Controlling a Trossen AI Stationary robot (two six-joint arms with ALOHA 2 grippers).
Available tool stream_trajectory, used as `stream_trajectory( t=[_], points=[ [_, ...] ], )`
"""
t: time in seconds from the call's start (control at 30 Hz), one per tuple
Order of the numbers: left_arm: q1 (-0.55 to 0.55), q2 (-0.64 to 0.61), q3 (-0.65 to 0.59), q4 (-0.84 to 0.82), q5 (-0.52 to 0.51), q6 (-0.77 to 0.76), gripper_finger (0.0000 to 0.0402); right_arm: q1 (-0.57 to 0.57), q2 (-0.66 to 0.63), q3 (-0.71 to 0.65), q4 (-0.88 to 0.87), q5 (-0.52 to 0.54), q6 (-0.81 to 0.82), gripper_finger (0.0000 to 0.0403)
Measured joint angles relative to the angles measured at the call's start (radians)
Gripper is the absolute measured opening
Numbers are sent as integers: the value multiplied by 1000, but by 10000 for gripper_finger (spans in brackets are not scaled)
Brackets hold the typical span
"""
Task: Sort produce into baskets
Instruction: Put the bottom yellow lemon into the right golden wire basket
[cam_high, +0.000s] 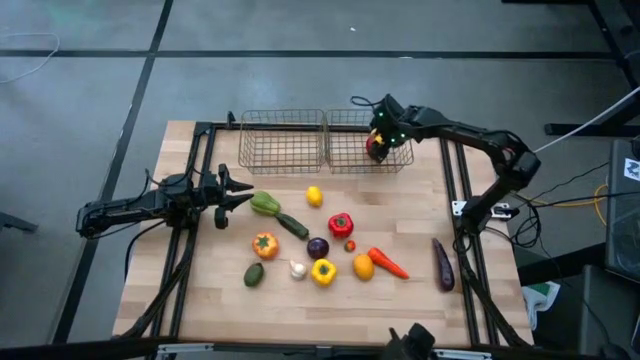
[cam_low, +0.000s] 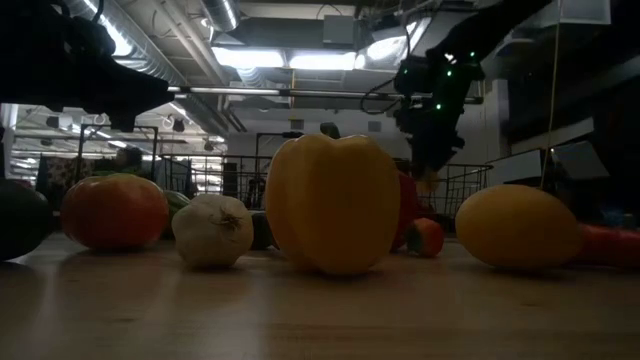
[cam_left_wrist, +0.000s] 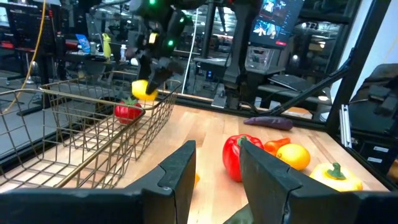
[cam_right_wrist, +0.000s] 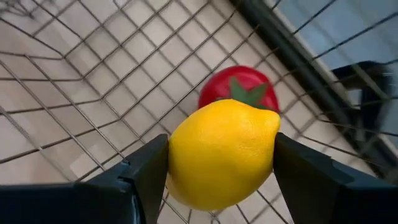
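Lemon (cam_right_wrist: 222, 154) clamped in right tool (cam_right_wrist: 217, 177) above tomato (cam_right_wrist: 239, 87).

Tomato (cam_high: 374, 148) in right basket (cam_high: 398, 165); left basket (cam_high: 281, 140) touching beside it.

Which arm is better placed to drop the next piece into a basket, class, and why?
Right. The right gripper is shut on a lemon directly over the right basket, above a tomato lying inside. The left gripper is open, empty, short of the baskets.
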Motion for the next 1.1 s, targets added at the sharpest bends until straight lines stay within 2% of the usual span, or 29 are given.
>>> stream_trajectory(
  t=[0.17, 0.43, 0.9, 1.1],
  points=[
    [0, 0, 0, 0, 0, -9, 121, 0, 39, 0, 26, -4, -14, 255],
    [0, 0, 0, 0, 0, -8, 121, 1, 85, 0, 36, -100, -103, 255],
    [0, 0, 0, 0, 0, -8, 121, 0, 112, -1, 51, -89, -132, 255],
    [0, 0, 0, 0, 0, -8, 121, 1, 112, -1, 50, -83, -131, 273]
  ],
)
